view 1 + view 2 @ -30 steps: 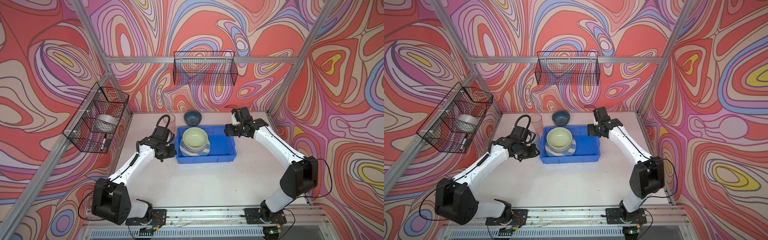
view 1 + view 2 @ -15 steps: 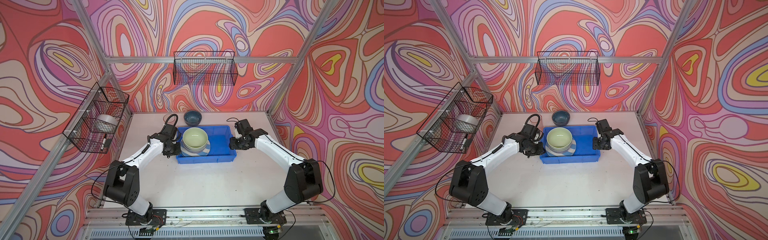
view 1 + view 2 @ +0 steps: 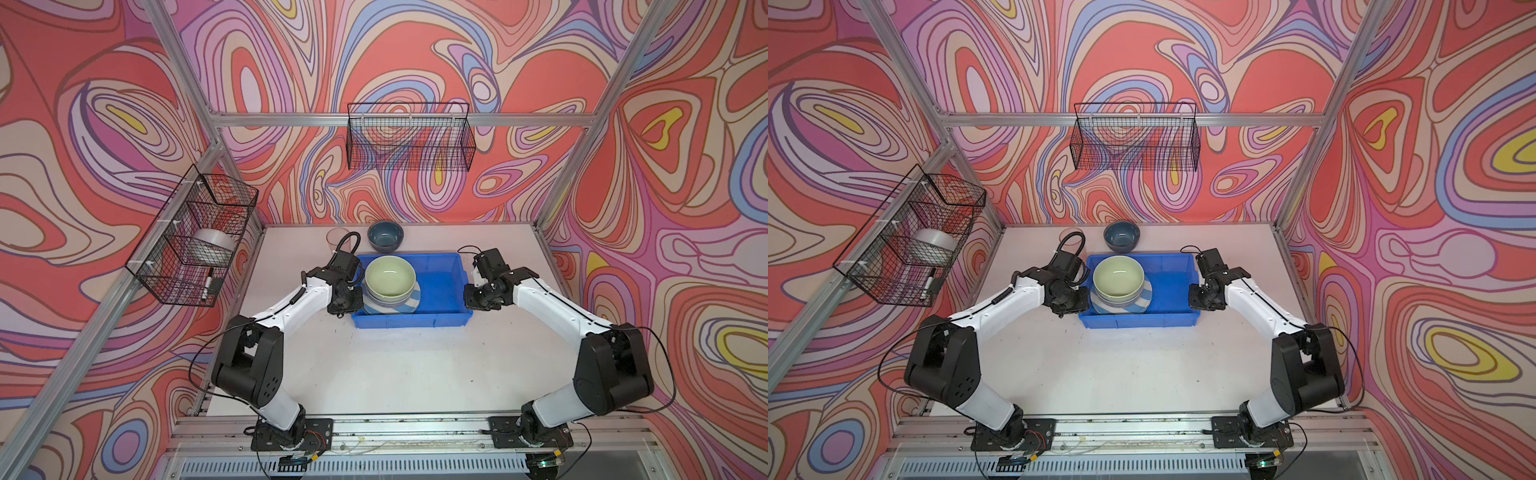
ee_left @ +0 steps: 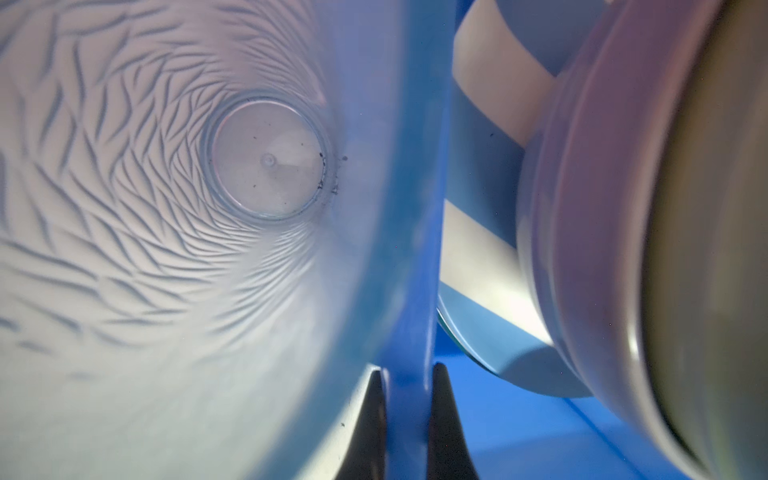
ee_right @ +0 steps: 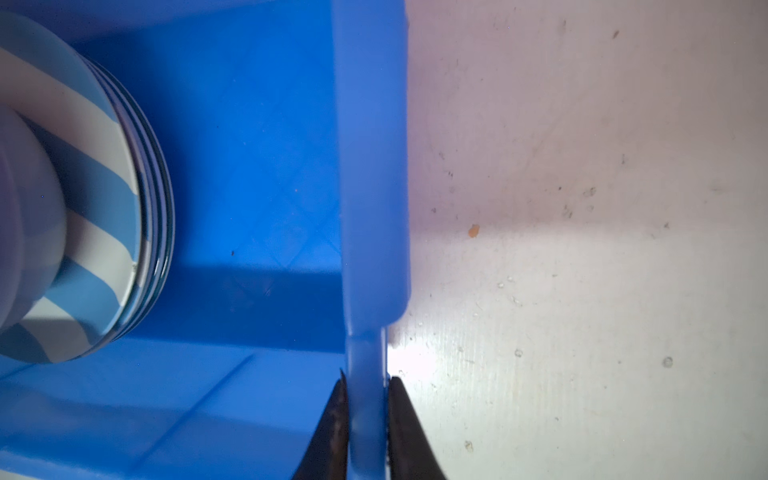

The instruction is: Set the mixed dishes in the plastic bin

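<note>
**BIN CLAMPED AT LEFT END WALL**

Top views: plastic bin on the table's far half. Pale green bowl on striped plates in its left half. Dark bowl and tumbler stand outside its far rim.

Left wrist view: left claw clamps the left wall.

Right wrist view: right claw is closing on the right wall.

Likely: thin walls flex and the left end is heavier, so hold at the lip.

light: bright, even | shadows: soft | wrist views: near surfaces blurred | top views: edges bowed
</note>
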`<state>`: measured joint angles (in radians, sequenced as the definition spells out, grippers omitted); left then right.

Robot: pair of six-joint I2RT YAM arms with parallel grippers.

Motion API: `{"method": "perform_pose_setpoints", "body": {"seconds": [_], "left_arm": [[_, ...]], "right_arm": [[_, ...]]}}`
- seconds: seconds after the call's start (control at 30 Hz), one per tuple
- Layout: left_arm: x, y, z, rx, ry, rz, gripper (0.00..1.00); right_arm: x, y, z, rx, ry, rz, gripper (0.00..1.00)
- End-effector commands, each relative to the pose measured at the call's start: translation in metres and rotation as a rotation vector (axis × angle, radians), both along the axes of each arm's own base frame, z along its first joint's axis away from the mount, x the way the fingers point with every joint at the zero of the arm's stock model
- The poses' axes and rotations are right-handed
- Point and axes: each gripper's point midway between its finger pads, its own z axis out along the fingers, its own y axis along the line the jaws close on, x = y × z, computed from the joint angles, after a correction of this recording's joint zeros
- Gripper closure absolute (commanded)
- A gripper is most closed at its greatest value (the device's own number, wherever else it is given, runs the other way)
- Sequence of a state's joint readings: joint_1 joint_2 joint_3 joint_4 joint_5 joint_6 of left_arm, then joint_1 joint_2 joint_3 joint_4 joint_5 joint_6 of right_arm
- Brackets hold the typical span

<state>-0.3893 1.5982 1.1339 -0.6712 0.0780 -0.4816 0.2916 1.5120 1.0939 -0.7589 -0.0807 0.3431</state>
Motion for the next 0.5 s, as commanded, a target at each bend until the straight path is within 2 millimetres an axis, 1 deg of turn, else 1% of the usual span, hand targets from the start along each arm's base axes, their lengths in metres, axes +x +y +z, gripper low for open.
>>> {"method": "perform_pose_setpoints", "body": {"seconds": [0.0,0.17,0.37,0.47], "left_arm": [[-0.029,-0.004,0.008,0.005,0.032,-0.055,1.0],[-0.057,-0.004,0.007,0.009,0.046,-0.068,1.0],[-0.091,0.007,0.003,0.0,0.085,-0.031,1.0],[-0.105,0.012,-0.004,0.001,0.1,-0.002,1.0]], "right_arm": [[-0.018,0.007,0.013,0.065,0.005,0.002,0.84],[-0.043,0.006,0.013,0.108,0.042,-0.02,0.85],[-0.072,0.002,0.011,0.137,0.088,-0.062,0.86],[-0.083,0.001,0.008,0.151,0.101,-0.073,0.86]]}}
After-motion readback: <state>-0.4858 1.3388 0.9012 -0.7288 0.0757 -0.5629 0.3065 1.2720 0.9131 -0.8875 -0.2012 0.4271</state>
